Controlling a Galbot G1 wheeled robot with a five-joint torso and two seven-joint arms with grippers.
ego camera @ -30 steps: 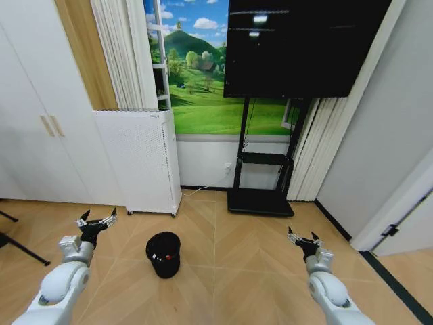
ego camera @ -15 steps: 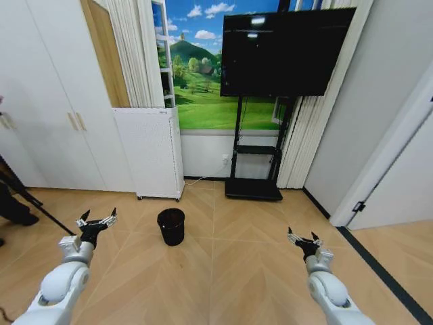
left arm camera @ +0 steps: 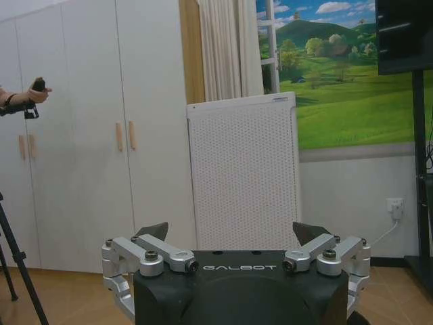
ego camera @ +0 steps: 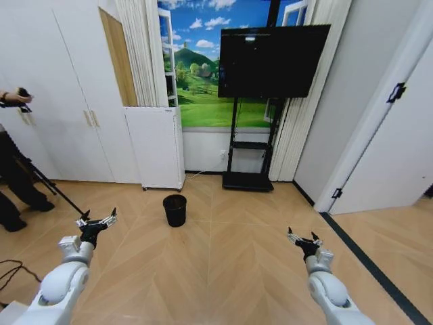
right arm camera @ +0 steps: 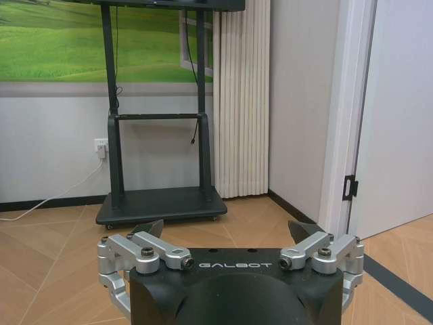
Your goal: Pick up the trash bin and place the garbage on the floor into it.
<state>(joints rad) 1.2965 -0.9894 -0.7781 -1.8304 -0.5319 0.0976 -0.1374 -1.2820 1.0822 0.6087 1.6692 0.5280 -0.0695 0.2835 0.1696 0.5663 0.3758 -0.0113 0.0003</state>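
The trash bin [ego camera: 175, 210], small, black and round, stands upright on the wooden floor in front of the white appliance. The garbage is out of view. My left gripper [ego camera: 95, 220] hangs open low on the left, well short of the bin and to its left. My right gripper [ego camera: 304, 238] hangs open low on the right, far from the bin. In the left wrist view the left gripper [left arm camera: 231, 231] holds nothing between its spread fingers. The right gripper [right arm camera: 226, 227] in its own wrist view is empty too.
A tall white perforated appliance [ego camera: 154, 147] stands against the wall behind the bin. A TV on a black stand [ego camera: 247, 181] is to its right. White cupboards [ego camera: 61, 101] line the left wall, with a tripod leg [ego camera: 54, 191] and a cable [ego camera: 10, 271] on the floor there.
The camera has backed away, so the whole picture shifted: the bin now looks smaller and farther off. Both arms keep the same pose with open grippers.
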